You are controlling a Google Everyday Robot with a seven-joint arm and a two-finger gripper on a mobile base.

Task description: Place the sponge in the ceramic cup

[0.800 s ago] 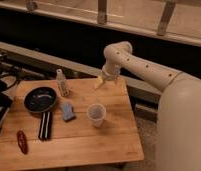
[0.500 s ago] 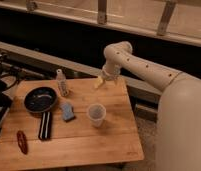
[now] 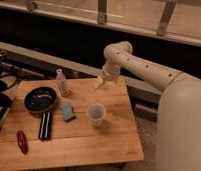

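The light-blue sponge (image 3: 67,111) lies on the wooden table (image 3: 109,145), just right of the black pan (image 3: 40,99). The pale ceramic cup (image 3: 96,115) stands upright a little to the sponge's right, near the table's middle. My gripper (image 3: 101,82) hangs at the end of the white arm over the table's far edge, above and behind the cup, well apart from the sponge. Nothing shows in it.
A small clear bottle (image 3: 61,83) stands behind the pan. The pan's black-and-white striped handle points to the front, and a red object (image 3: 22,141) lies near the front left corner. Dark gear and cables border the table's left side.
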